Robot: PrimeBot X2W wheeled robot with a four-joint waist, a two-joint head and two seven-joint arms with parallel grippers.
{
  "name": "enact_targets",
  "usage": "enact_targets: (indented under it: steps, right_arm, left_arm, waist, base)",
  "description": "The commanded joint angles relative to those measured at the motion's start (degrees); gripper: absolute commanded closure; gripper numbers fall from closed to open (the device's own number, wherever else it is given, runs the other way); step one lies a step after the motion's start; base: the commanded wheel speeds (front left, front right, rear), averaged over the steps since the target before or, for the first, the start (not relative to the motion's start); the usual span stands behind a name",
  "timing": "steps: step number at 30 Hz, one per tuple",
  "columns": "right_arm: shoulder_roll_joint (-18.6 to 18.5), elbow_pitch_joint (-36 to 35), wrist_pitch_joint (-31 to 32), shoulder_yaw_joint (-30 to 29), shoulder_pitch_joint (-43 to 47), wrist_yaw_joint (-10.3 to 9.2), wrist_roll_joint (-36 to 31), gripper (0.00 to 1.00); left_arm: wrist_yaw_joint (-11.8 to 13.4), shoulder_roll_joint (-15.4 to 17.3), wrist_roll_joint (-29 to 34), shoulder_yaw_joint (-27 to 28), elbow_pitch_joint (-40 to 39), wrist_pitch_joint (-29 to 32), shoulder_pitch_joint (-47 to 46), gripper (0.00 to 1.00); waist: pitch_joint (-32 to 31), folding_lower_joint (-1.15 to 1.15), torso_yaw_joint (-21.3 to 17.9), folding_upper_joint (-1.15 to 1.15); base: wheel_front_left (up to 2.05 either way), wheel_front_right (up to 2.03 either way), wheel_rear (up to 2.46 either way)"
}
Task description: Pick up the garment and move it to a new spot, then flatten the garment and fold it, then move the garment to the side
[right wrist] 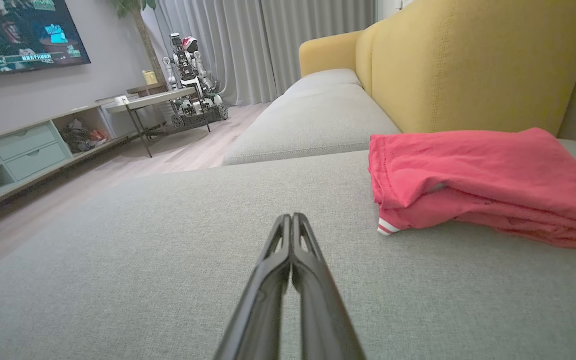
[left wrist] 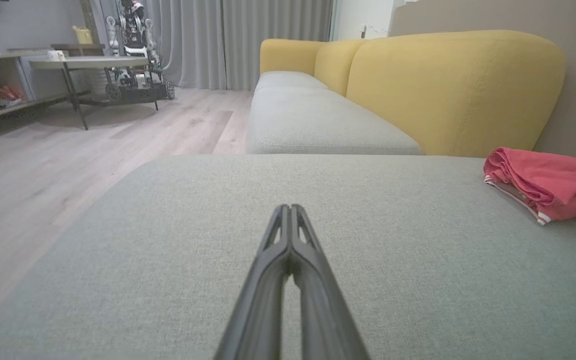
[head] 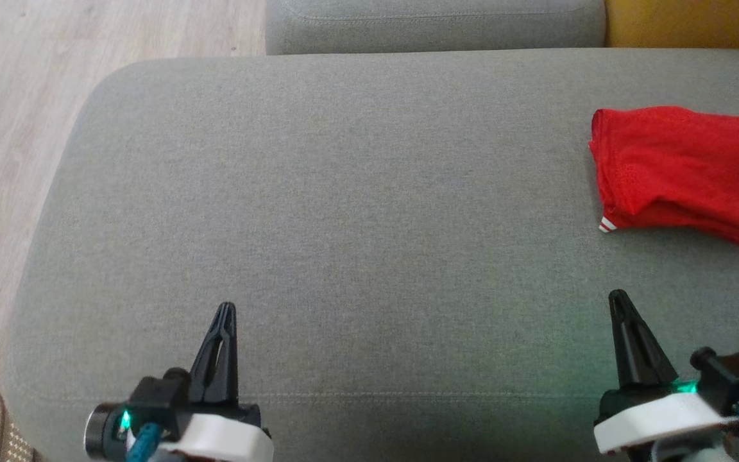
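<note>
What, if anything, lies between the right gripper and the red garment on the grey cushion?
Nothing visible does. Only bare grey cushion separates the shut right gripper from the folded red garment, which lies ahead of the gripper and mostly to its right.

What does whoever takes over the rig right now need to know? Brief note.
Left tool: shut, empty, over the grey cushion.
Right tool: shut, empty, also over the cushion.
Red garment: folded, on the cushion's right side, clear of both tools.
Done: fold and move aside, by the look of it.
Left: likely nothing.
</note>
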Motion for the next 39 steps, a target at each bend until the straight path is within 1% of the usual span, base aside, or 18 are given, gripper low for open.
enact_targets:
  steps: [1, 16, 17, 39]
  right_arm:
    - [-0.3, -1.9, 0.2, 0.0, -1.4, 0.00, 1.8, 1.00]
    - [-0.9, -0.3, 2.2, 0.3, -2.8, 0.00, 12.4, 1.00]
    - [-1.0, -0.2, 2.4, 0.3, -3.0, 0.00, 13.8, 1.00]
    - [-1.5, 1.8, 5.6, 0.3, -4.9, 0.00, 28.7, 1.00]
  left_arm:
    - [-0.1, 0.1, -1.8, 0.3, -1.9, 0.3, -1.4, 1.00]
    - [-1.9, 0.8, -13.3, 2.1, 0.5, 2.3, -3.2, 1.00]
    - [-2.1, 0.8, -14.8, 2.3, 0.9, 2.5, -3.5, 1.00]
    - [-4.5, 1.4, -31.0, 5.2, 3.6, 5.5, -5.6, 1.00]
  waist:
    - [0.0, 0.00, -0.1, 0.00]
    - [-0.2, 0.00, -0.6, 0.00]
    - [-0.2, 0.00, -0.6, 0.00]
    - [-0.4, 0.00, -1.4, 0.00]
  base:
    - [0.00, 0.00, 0.00]
    - [0.00, 0.00, 0.00]
    - [0.00, 0.00, 0.00]
    - [0.00, 0.00, 0.00]
